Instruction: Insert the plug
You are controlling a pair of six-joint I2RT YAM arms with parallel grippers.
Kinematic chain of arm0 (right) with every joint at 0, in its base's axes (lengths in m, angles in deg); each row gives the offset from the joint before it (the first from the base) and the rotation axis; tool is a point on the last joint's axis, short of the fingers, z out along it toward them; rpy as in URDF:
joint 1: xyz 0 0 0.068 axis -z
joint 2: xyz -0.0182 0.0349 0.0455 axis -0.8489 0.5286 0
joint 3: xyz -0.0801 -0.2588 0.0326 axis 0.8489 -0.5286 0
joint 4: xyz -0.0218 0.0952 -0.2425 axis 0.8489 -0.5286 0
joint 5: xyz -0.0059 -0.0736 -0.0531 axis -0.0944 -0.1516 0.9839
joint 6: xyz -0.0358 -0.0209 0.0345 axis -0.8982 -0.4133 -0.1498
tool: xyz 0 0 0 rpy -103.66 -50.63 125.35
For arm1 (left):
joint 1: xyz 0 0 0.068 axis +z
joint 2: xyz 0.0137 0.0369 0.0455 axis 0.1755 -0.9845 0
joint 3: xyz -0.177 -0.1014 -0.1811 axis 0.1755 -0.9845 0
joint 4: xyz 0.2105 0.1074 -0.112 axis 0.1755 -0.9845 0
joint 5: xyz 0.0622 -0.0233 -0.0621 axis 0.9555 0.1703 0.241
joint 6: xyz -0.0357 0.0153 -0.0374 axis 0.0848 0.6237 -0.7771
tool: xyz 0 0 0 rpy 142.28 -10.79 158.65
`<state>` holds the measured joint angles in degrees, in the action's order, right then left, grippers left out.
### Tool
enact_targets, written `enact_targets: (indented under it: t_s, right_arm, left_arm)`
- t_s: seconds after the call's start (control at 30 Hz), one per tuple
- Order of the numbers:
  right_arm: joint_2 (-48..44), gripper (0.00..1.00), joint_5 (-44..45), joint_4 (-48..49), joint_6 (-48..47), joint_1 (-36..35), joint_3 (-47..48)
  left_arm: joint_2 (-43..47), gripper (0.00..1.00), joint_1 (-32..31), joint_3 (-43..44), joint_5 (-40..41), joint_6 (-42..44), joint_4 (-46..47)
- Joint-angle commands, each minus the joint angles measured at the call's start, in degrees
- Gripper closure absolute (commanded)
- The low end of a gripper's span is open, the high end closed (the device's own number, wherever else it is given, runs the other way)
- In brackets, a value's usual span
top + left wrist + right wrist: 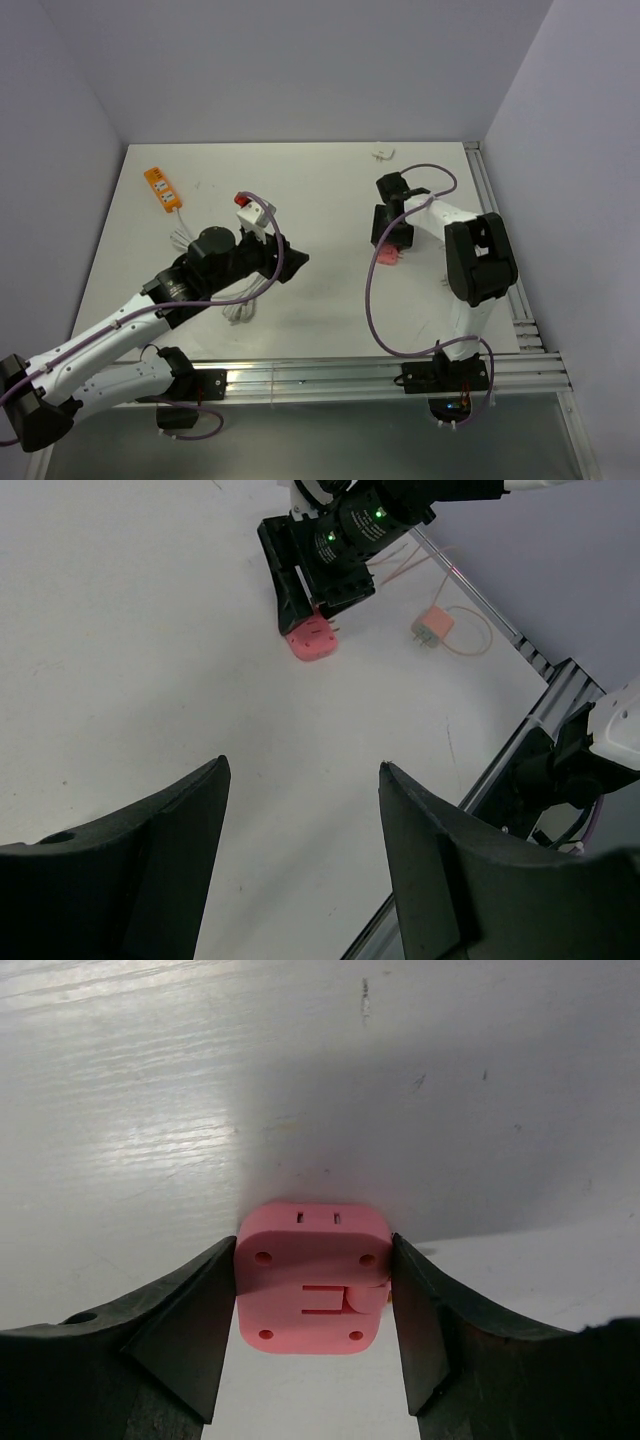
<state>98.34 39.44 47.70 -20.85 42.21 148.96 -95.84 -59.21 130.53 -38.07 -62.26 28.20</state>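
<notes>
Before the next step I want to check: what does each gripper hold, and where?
The right gripper clamps the pink block by its two opposite sides; the left gripper holds nothing.

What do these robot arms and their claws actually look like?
The left arm and right arm are white tubes with chunky black joints. A purple cable loops along each. Each ends in two matte black wedge-shaped fingers; the right gripper shows small green lights.

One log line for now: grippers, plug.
left gripper: open, empty | right gripper: shut on pink plug | plug: held in right gripper, not inserted
</notes>
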Motion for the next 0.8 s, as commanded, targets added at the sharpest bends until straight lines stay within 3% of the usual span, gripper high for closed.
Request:
enact_targets:
  t_s: [0.0, 0.37, 0.5, 0.77]
  right_arm:
    - [-5.49, 1.00, -2.52, 1.41, 2.13, -1.43, 0.42]
    - [-19.55, 1.00, -11.92, 2.90, 14.69, -13.38, 4.72]
    - [-22.10, 1.00, -10.70, 3.43, 20.13, -19.96, 7.70]
    - [-24.48, 1.00, -8.41, 4.05, 22.52, -24.20, 8.33]
  left_arm:
    - [-0.49, 0.33, 0.15, -0.51, -1.12, -1.71, 3.08]
    - [-7.16, 0.26, 0.15, 0.02, 0.99, -6.55, 9.41]
    - [-7.52, 0.24, 0.06, 0.11, 3.52, -7.34, 11.18]
    - [-6.90, 0.23, -1.08, -0.42, 9.87, -9.44, 11.00]
